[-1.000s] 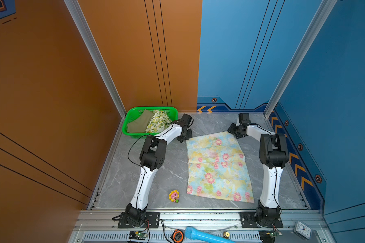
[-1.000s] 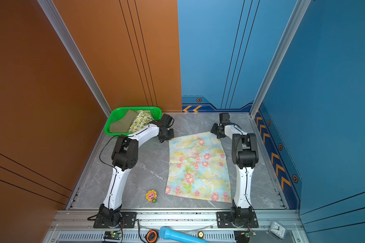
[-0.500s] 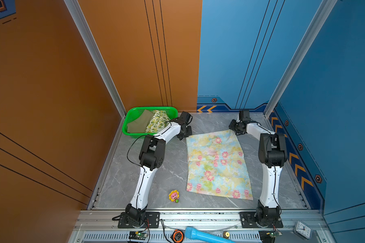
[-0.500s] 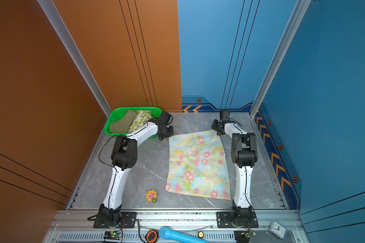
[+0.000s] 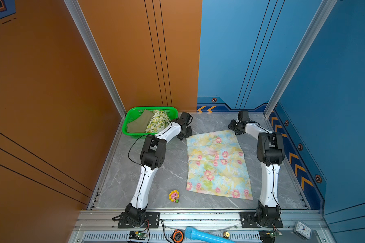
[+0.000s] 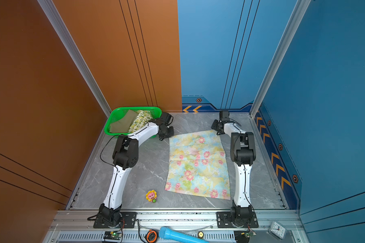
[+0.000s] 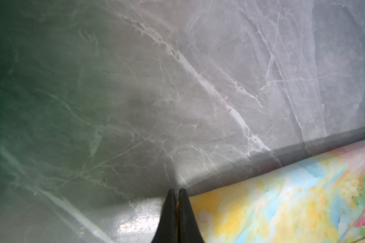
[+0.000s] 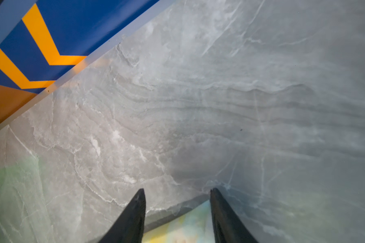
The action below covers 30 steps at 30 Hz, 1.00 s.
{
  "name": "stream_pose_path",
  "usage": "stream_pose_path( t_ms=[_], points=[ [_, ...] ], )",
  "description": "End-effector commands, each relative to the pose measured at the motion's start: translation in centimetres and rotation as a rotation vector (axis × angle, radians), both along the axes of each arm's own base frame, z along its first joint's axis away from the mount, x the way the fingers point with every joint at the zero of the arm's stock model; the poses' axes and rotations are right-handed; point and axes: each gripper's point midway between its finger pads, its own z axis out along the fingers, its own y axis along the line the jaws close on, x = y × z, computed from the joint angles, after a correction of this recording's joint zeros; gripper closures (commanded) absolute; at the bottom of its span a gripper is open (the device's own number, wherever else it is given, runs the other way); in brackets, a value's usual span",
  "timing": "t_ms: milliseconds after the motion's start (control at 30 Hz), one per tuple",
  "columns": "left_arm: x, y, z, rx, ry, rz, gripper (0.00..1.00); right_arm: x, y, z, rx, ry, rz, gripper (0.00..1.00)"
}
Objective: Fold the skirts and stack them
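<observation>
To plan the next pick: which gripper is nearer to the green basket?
Left. The left gripper sits just beside the green basket; the right gripper is across the floral skirt's far edge from it.

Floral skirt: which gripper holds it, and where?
Left gripper seems to pinch the floral skirt at its far left corner; right gripper, open over the far right corner, holds nothing.

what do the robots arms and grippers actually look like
Both the left arm and right arm have smooth white links joined by bulky black joints, on black base plates. A thin black cable loops beside the left arm. The left gripper and right gripper have slim, tapered black jaws. No markings visible.
</observation>
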Motion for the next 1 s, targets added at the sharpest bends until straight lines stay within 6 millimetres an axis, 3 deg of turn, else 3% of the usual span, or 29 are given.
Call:
stream_pose_path(
  t_ms=[0, 267, 400, 433, 567, 700, 800, 967],
  points=[
    [0.2, 0.2, -0.1, -0.006, 0.006, -0.007, 1.00, -0.6, -1.8, -0.4, -0.033, 0.046, -0.059, 0.48],
    [0.1, 0.0, -0.2, -0.007, 0.009, -0.010, 1.00, -1.5, -2.9, -1.4, -0.037, 0.108, -0.099, 0.49],
    [0.1, -0.1, -0.2, -0.008, 0.010, -0.009, 1.00, -2.1, -2.2, -2.8, -0.020, 0.151, -0.081, 0.52],
    [0.1, -0.2, -0.2, -0.009, 0.008, -0.011, 1.00, -1.3, -1.9, -2.0, -0.017, 0.131, -0.075, 0.53],
    [0.2, -0.4, -0.2, -0.009, 0.007, -0.014, 1.00, -1.3, -1.0, -2.5, -0.007, 0.142, -0.055, 0.57],
    [0.3, -0.4, -0.3, -0.010, 0.005, -0.012, 1.00, -0.8, -0.4, -2.8, 0.014, 0.146, -0.044, 0.69],
    [0.5, -0.5, -0.3, -0.013, 0.003, -0.009, 1.00, -0.6, -0.1, -2.9, 0.026, 0.151, -0.036, 0.87],
    [0.8, -0.7, -0.3, -0.020, 0.002, -0.010, 1.00, 0.3, -0.5, -1.8, 0.021, 0.119, -0.038, 1.00]
  ],
)
